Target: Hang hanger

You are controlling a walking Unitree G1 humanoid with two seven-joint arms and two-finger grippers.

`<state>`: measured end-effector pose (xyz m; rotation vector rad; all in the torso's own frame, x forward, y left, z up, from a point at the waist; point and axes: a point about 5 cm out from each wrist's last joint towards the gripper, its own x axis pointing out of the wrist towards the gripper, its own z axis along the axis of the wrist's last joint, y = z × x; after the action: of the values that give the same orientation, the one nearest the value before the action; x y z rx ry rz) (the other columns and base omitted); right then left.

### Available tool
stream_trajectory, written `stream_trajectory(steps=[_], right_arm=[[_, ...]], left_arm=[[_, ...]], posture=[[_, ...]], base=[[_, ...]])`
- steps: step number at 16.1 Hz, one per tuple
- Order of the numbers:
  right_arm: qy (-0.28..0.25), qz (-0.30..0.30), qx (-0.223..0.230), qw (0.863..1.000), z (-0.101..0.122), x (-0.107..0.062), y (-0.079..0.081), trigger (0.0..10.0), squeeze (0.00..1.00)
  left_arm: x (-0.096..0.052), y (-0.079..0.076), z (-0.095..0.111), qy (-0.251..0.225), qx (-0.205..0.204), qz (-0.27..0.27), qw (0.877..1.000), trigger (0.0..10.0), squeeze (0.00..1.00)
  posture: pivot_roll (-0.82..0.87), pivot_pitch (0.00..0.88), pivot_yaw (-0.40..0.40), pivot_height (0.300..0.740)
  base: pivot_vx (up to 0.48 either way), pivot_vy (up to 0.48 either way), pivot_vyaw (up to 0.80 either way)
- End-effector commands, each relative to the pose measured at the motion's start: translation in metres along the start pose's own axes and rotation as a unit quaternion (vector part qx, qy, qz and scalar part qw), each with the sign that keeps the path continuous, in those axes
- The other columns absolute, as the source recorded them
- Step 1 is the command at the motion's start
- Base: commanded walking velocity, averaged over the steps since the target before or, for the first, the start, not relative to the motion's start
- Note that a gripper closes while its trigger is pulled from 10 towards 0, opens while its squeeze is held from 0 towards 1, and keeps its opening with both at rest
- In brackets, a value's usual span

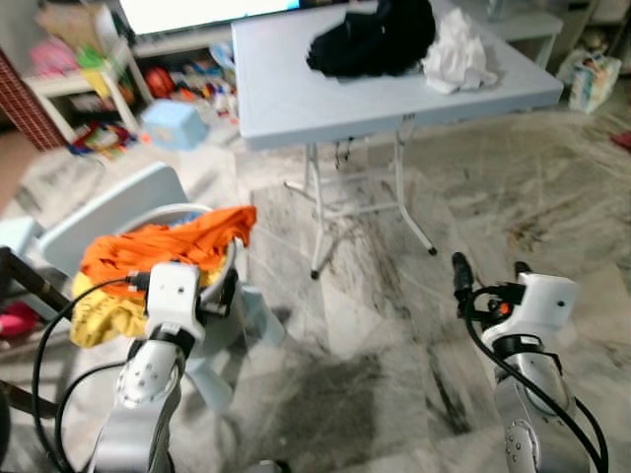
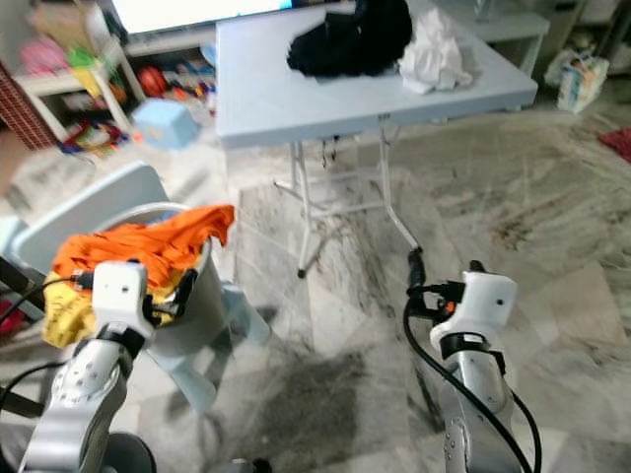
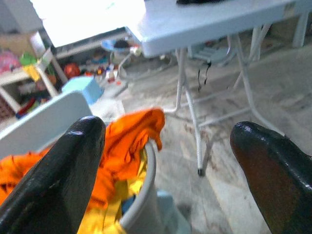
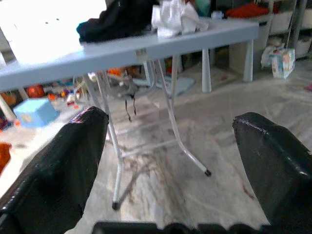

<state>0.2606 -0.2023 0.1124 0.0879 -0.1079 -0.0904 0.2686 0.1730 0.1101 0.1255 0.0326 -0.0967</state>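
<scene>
My left gripper (image 1: 223,294) is open and hangs just beside a pale laundry basket (image 1: 187,209) at the left. The basket is heaped with an orange garment (image 1: 168,246) and a yellow one (image 1: 104,315). In the left wrist view the orange cloth (image 3: 131,141) drapes over the basket rim (image 3: 148,170) between the spread fingers (image 3: 63,175). My right gripper (image 1: 490,268) is open over bare marble floor at the right, with nothing between its fingers (image 4: 58,165). A black garment (image 1: 375,39) and a white one (image 1: 458,54) lie on a light folding table (image 1: 296,99) ahead.
The table's thin metal legs (image 1: 317,212) stand on the marble floor between the arms. A blue box (image 1: 173,125) and shelves of toys (image 1: 79,69) sit at the back left. A pale panel (image 1: 108,212) leans behind the basket. A small bag (image 1: 595,81) stands far right.
</scene>
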Motion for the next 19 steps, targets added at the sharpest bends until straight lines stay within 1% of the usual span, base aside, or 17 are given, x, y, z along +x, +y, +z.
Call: stream_trajectory(steps=[1, 4, 5, 7, 9, 12, 16, 17, 18, 19], right_arm=[[-0.004, -0.004, 0.007, 1.0, 0.0, 0.003, 0.001, 10.0, 0.0], [-0.011, 0.005, 0.004, 1.0, 0.002, 0.009, 0.003, 10.0, 0.0], [-0.015, 0.015, -0.009, 1.0, 0.004, 0.012, 0.004, 10.0, 0.0], [-0.02, 0.03, -0.017, 0.999, 0.005, 0.014, 0.007, 10.0, 0.0], [-0.022, 0.042, -0.02, 0.999, 0.005, 0.015, 0.011, 10.0, 0.0], [-0.02, 0.052, -0.021, 0.998, 0.005, 0.018, 0.014, 10.0, 0.0], [-0.02, 0.055, -0.022, 0.998, 0.006, 0.018, 0.013, 10.0, 0.0], [-0.019, 0.057, -0.02, 0.998, 0.007, 0.018, 0.011, 10.0, 0.0], [-0.018, 0.064, -0.027, 0.997, 0.008, 0.017, 0.012, 10.0, 0.0], [-0.017, 0.074, -0.043, 0.996, 0.008, 0.016, 0.014, 10.0, 0.0]], left_arm=[[0.003, 0.002, -0.003, 0.004, 0.007, -0.002, 1.0, 10.0, 0.0], [0.008, 0.001, -0.002, 0.001, 0.007, 0.001, 1.0, 10.0, 0.0], [0.009, 0.0, -0.002, 0.0, 0.004, 0.003, 1.0, 10.0, 0.0], [0.009, -0.001, -0.003, -0.001, -0.002, 0.006, 1.0, 10.0, 0.0], [0.008, -0.002, -0.005, -0.002, -0.009, 0.014, 1.0, 10.0, 0.0], [0.008, -0.007, -0.004, -0.007, -0.025, 0.012, 1.0, 10.0, 0.0], [0.008, -0.008, -0.002, -0.011, -0.03, 0.013, 0.999, 10.0, 0.0], [0.009, -0.011, -0.001, -0.01, -0.039, 0.013, 0.999, 10.0, 0.0], [0.009, -0.014, -0.001, -0.01, -0.043, 0.011, 0.999, 10.0, 0.0], [0.009, -0.016, 0.0, -0.01, -0.045, 0.01, 0.999, 10.0, 0.0]], posture=[[0.05, 0.0, 0.089, 0.74], [0.05, 0.0, 0.075, 0.74], [0.05, 0.0, 0.066, 0.74], [0.05, 0.0, 0.056, 0.74], [0.05, 0.0, 0.041, 0.74], [0.05, 0.0, 0.022, 0.74], [0.04, 0.0, 0.007, 0.74], [0.03, 0.0, 0.0, 0.74], [0.03, 0.004, -0.001, 0.74], [0.03, 0.016, -0.002, 0.74]], base=[[0.0, 0.0, 0.0], [0.0, 0.0, 0.0], [0.0, 0.0, 0.0], [0.0, 0.0, 0.0], [0.0, 0.0, 0.79], [0.285, 0.0, 0.63], [0.355, 0.0, 0.0], [0.349, 0.0, 0.0], [0.345, 0.0, 0.0], [0.334, 0.0, 0.0]])
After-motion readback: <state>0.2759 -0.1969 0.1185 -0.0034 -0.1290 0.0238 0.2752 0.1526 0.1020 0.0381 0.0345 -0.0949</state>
